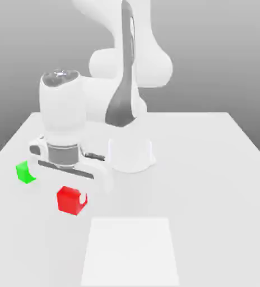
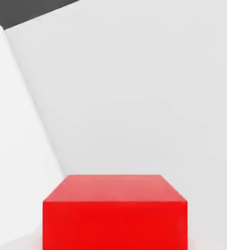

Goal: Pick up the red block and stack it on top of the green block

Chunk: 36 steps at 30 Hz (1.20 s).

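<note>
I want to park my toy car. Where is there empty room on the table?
Right of the white panel, the table is bare to its edge. It's crowded left, where the arm hangs by the red block.

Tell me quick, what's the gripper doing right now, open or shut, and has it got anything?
Gripper: closed on the red block.

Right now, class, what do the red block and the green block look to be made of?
Red block: perhaps painted wood or plastic, matte; flat, even colour, crisp edges, no grain. Green block: possibly the same; plain bright faces without visible gloss.
</note>
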Each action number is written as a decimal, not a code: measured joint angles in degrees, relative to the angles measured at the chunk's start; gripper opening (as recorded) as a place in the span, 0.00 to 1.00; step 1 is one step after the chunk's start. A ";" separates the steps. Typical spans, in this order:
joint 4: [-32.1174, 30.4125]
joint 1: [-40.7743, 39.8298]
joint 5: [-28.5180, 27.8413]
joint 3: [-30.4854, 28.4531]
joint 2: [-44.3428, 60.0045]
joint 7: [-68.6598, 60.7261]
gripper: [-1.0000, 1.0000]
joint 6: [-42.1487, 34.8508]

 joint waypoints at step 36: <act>-3.45 -37.97 -3.13 -11.93 -6.25 88.46 0.00 -1.89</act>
